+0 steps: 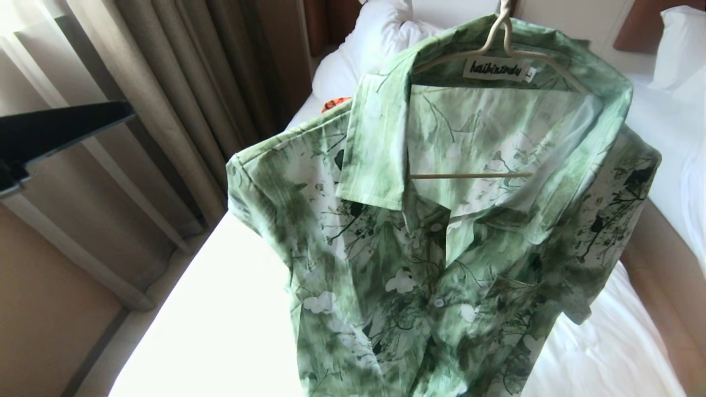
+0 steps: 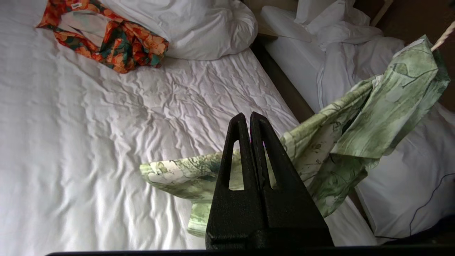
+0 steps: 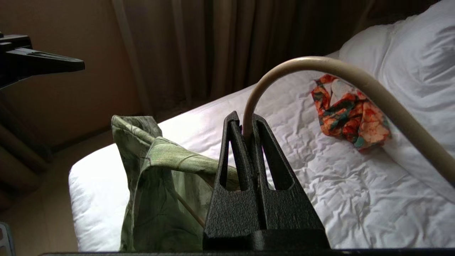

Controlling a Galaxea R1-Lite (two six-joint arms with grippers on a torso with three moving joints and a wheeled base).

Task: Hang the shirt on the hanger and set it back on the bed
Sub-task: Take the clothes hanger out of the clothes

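Shirt (image 1: 441,248): hangs on the hanger (image 1: 499,38), in the air over the bed (image 1: 220,331).
Right gripper (image 3: 247,124): clenched on the hanger hook.
Left gripper (image 2: 247,122): closed, empty, beside the shirt.

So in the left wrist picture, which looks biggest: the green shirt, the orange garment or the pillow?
1. Green shirt, though it hangs nearest the camera.
2. Pillow and orange garment: the pillow looks bigger.
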